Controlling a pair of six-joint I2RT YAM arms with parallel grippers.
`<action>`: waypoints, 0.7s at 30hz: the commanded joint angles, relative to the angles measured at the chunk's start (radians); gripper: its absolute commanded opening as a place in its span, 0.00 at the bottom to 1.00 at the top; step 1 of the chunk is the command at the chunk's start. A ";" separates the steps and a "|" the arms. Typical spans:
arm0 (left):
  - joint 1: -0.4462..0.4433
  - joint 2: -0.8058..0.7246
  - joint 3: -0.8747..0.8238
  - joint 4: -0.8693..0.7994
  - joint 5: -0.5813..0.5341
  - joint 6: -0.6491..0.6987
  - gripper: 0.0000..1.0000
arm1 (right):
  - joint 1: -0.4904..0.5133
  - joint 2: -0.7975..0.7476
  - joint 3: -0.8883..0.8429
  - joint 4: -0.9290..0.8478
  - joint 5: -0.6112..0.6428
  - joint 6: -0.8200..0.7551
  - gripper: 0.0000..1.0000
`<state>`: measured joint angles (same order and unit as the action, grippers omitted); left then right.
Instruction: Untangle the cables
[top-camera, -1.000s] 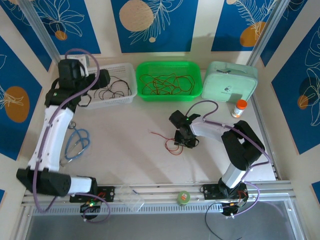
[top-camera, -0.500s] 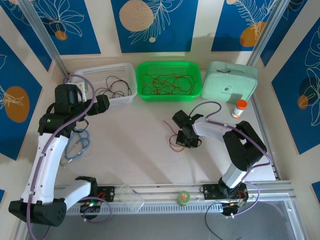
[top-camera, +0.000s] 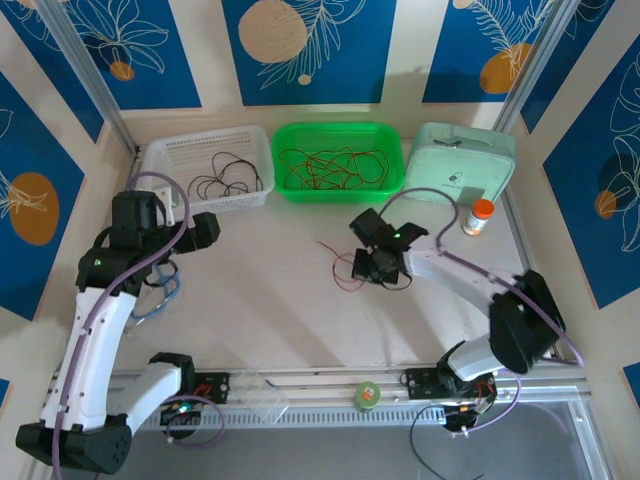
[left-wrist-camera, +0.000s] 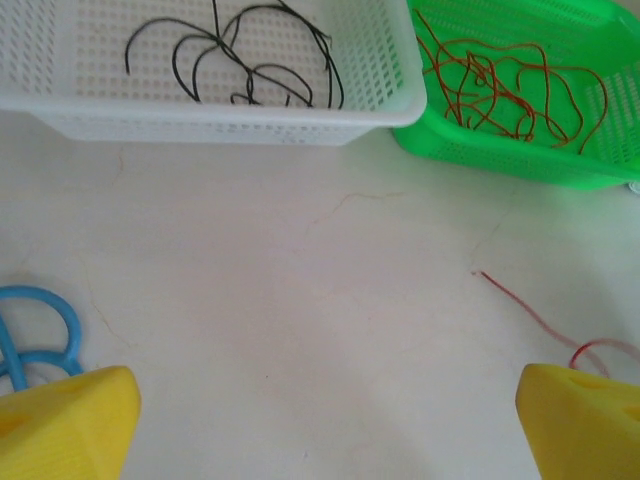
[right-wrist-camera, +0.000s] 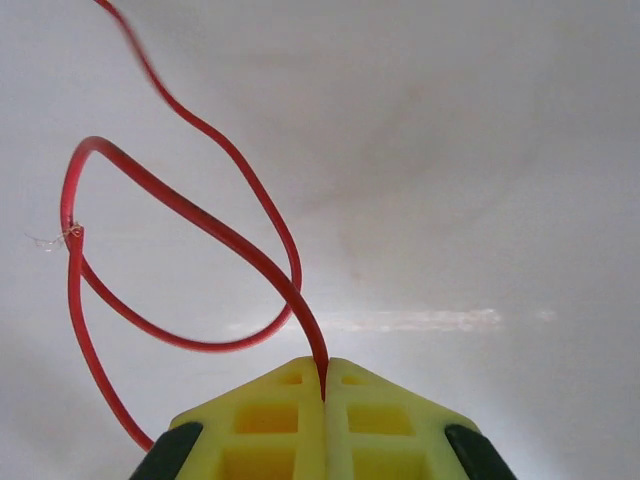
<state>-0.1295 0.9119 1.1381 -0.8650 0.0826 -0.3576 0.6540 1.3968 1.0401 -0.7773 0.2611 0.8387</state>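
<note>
Right gripper (right-wrist-camera: 325, 368) is clamped tight on one red cable (right-wrist-camera: 200, 216) that loops out just ahead of it over the table (right-wrist-camera: 480, 150). Left gripper (left-wrist-camera: 325, 425) is spread wide, nothing in it. Two baskets sit ahead of it: the white basket (left-wrist-camera: 200, 122) has black cables (left-wrist-camera: 262, 70), the green basket (left-wrist-camera: 500, 160) has red cables (left-wrist-camera: 500, 90), too tangled to count.

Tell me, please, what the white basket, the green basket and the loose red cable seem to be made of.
White basket: likely moulded plastic, matte; its walls are a regular perforated grid. Green basket: seemingly the same plastic, slightly glossier, with slotted walls. Red cable: probably wire in smooth plastic insulation; fine pale strands fray from one end.
</note>
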 joint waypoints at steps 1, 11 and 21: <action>-0.010 -0.033 -0.055 -0.006 0.051 -0.038 0.95 | -0.016 -0.103 0.106 -0.094 0.006 -0.072 0.00; -0.016 -0.058 -0.128 0.027 0.103 -0.073 0.93 | -0.141 -0.071 0.515 -0.162 -0.066 -0.280 0.00; -0.025 -0.092 -0.167 0.061 0.142 -0.064 0.97 | -0.328 0.296 0.831 -0.040 -0.152 -0.435 0.00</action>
<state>-0.1432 0.8383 0.9836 -0.8356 0.1917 -0.4194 0.3607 1.5883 1.8103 -0.8570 0.1673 0.4805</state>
